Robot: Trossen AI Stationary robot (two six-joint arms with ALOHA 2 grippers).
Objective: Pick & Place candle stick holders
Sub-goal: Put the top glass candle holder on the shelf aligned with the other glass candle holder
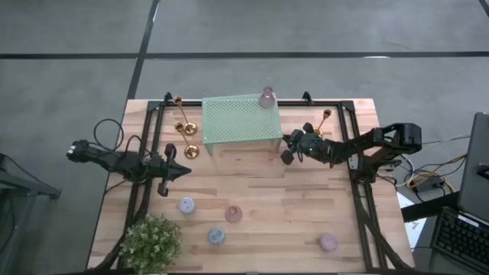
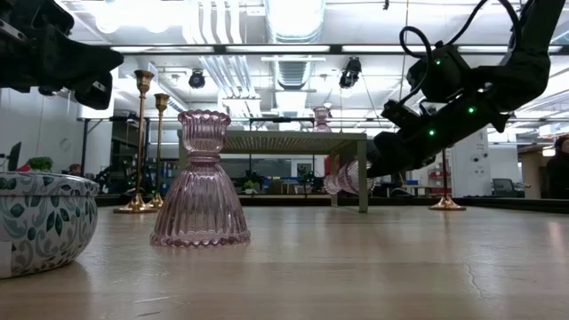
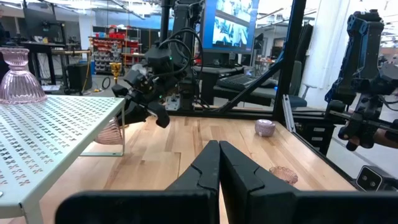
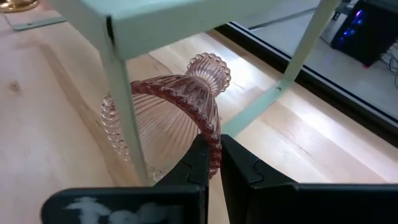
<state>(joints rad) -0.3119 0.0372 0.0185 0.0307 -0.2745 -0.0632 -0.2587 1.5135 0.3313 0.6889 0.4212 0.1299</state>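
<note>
My right gripper (image 1: 289, 150) is shut on a pink ribbed glass candle stick holder (image 4: 168, 118), at the right-hand legs of the mint-green rack (image 1: 238, 118). A second pink glass holder (image 1: 266, 98) stands on the rack's far right corner. Two gold candlesticks (image 1: 186, 128) stand on their round bases left of the rack, and one (image 1: 325, 118) to its right. Small pastel holders (image 1: 186, 205) (image 1: 233, 215) (image 1: 216, 236) (image 1: 328, 242) sit on the near half of the table. My left gripper (image 1: 182, 169) is shut, holds nothing, and hovers at the left. My right gripper pinches the rim of the holder's flared base (image 4: 210, 144) between its two fingers. The fingers come from the table's right, slanting down. The holder is tipped on its side, with its beaded neck (image 4: 210, 70) pointing away from the fingers. In the low view the holder (image 2: 342, 178) hangs clear of the table.
A rack leg (image 4: 124, 118) stands right beside the held holder, and the rack's top overhangs it. A bushy potted plant (image 1: 151, 241) fills the near left corner. Black frame rails (image 1: 359, 191) run along both table sides. Bare wood lies between the rack and the small holders.
</note>
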